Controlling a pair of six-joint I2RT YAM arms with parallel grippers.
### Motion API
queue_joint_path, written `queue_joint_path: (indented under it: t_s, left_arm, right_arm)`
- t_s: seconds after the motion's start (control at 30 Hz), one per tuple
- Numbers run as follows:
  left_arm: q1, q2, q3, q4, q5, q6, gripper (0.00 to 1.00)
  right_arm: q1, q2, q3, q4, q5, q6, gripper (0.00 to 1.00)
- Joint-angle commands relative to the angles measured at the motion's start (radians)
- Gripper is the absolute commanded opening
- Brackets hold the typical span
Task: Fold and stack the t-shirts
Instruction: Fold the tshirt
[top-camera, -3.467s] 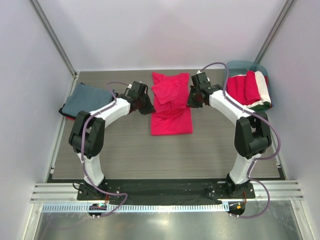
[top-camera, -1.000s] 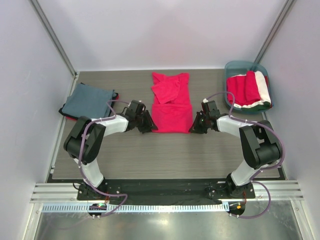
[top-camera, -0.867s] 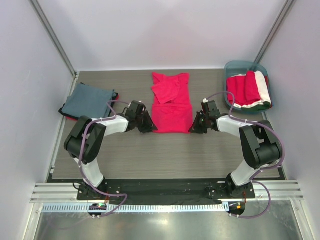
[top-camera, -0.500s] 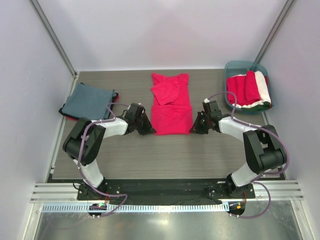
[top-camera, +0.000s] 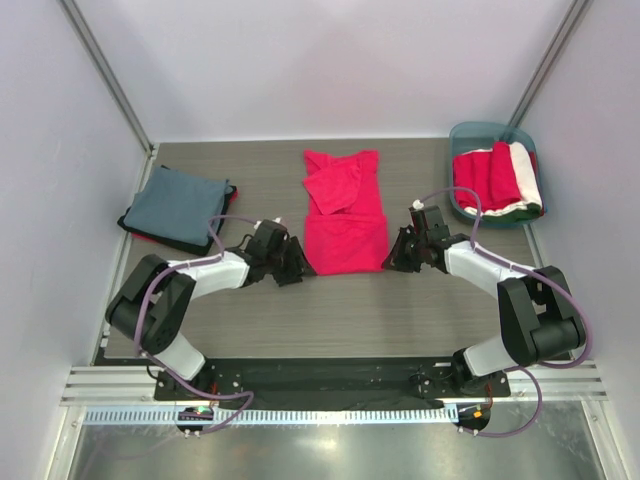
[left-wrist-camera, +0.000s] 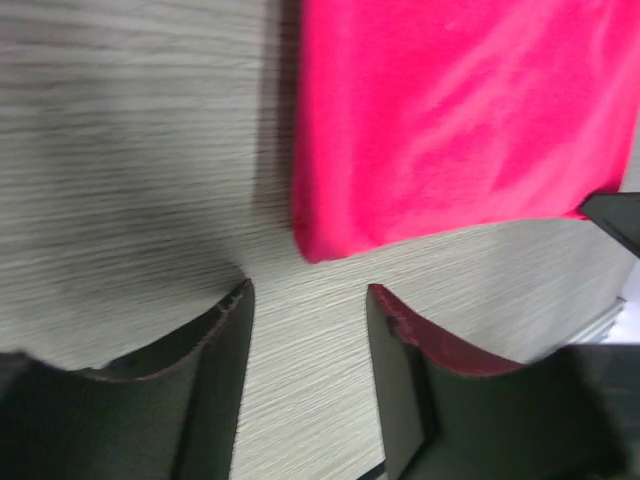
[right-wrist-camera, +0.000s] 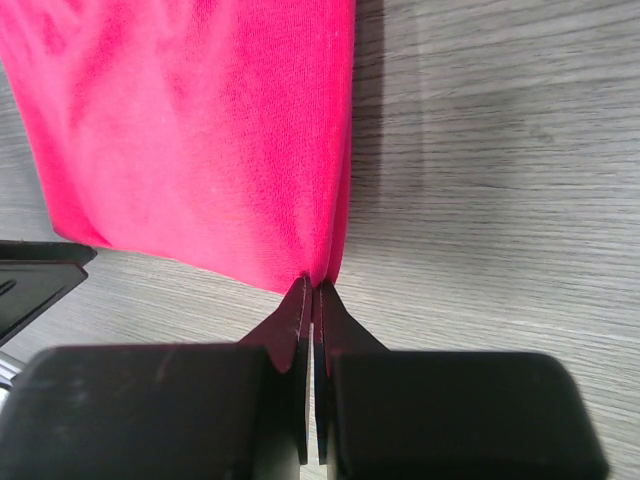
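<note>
The left gripper (left-wrist-camera: 308, 290) is low over the table (top-camera: 400, 310), and its two fingers (left-wrist-camera: 215, 350) are spread apart with nothing between them. Only bare wood grain shows in the gap. Just beyond the fingertips lies the near left corner of the crimson-red t-shirt (left-wrist-camera: 450, 110). The corner is close to the tips but not between them.

The fingers (right-wrist-camera: 290, 320) of the right gripper (right-wrist-camera: 315, 288) are pressed together. Their tips pinch the near right corner of the same crimson-red t-shirt (right-wrist-camera: 200, 130). From these tips the cloth goes away and to the left, flat on the table.

In the top view the left gripper (top-camera: 290, 262) and the right gripper (top-camera: 405, 252) stand at the two near corners of the crimson-red t-shirt (top-camera: 345, 240). The shirt lies between them as a long folded strip, with looser folds at its far end.

Farther from the left fingers, on their outer side, a folded blue-grey t-shirt (top-camera: 175, 205) lies on the table. Beyond the right fingers, on their outer side, is a teal tub (top-camera: 470, 132) with red and white t-shirts (top-camera: 495, 178) in it.
</note>
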Motion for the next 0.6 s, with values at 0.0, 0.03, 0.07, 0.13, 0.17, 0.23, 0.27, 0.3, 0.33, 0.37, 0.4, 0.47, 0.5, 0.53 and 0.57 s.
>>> queue_joint_path:
  t_s: [0.0, 0.03, 0.07, 0.13, 0.17, 0.23, 0.27, 0.3, 0.33, 0.37, 0.4, 0.47, 0.5, 0.53, 0.57]
  left_arm:
    - [-0.001, -0.015, -0.019, -0.075, -0.065, 0.013, 0.48]
    - [-0.001, 0.003, -0.011, -0.075, -0.064, 0.013, 0.45]
    - [-0.001, 0.017, 0.003, -0.073, -0.054, 0.011, 0.41]
    - [-0.001, 0.039, 0.014, -0.054, -0.041, 0.002, 0.36]
    - [-0.003, 0.059, 0.024, -0.047, -0.038, 0.001, 0.35]
    - [-0.001, 0.074, 0.035, -0.046, -0.047, 0.004, 0.34]
    - [0.000, 0.083, 0.044, -0.044, -0.048, 0.004, 0.35]
    - [0.000, 0.090, 0.047, -0.046, -0.053, 0.004, 0.35]
    - [0.000, 0.093, 0.052, -0.044, -0.051, 0.002, 0.35]
    - [0.000, 0.097, 0.055, -0.041, -0.050, 0.002, 0.36]
    - [0.000, 0.097, 0.055, -0.038, -0.053, 0.002, 0.37]
    - [0.000, 0.102, 0.060, -0.034, -0.059, 0.004, 0.36]
    - [0.000, 0.105, 0.061, -0.037, -0.059, 0.005, 0.34]
    - [0.000, 0.109, 0.063, -0.038, -0.061, 0.005, 0.30]
    - [0.000, 0.116, 0.064, -0.038, -0.061, 0.007, 0.22]
  right_arm:
    - [0.006, -0.017, -0.005, -0.009, -0.009, -0.009, 0.01]
    - [0.008, -0.017, -0.005, -0.009, -0.009, -0.009, 0.01]
    - [0.005, -0.019, -0.005, -0.009, -0.009, -0.008, 0.01]
    - [0.006, -0.020, -0.004, -0.009, -0.009, -0.009, 0.01]
    - [0.006, -0.020, -0.005, -0.007, -0.010, -0.009, 0.01]
    - [0.005, -0.020, -0.007, -0.007, -0.012, -0.008, 0.01]
    - [0.006, -0.020, -0.009, -0.004, -0.013, -0.006, 0.01]
    - [0.006, -0.020, -0.010, -0.004, -0.013, -0.005, 0.01]
    - [0.006, -0.020, -0.010, -0.003, -0.015, -0.005, 0.01]
    - [0.006, -0.022, -0.012, -0.003, -0.015, -0.006, 0.01]
    - [0.005, -0.022, -0.013, -0.004, -0.013, -0.008, 0.01]
    - [0.005, -0.022, -0.016, -0.004, -0.010, -0.008, 0.01]
    - [0.006, -0.022, -0.016, -0.004, -0.012, -0.006, 0.01]
    - [0.006, -0.024, -0.016, -0.004, -0.013, -0.006, 0.01]
    - [0.006, -0.025, -0.016, -0.004, -0.015, -0.006, 0.01]
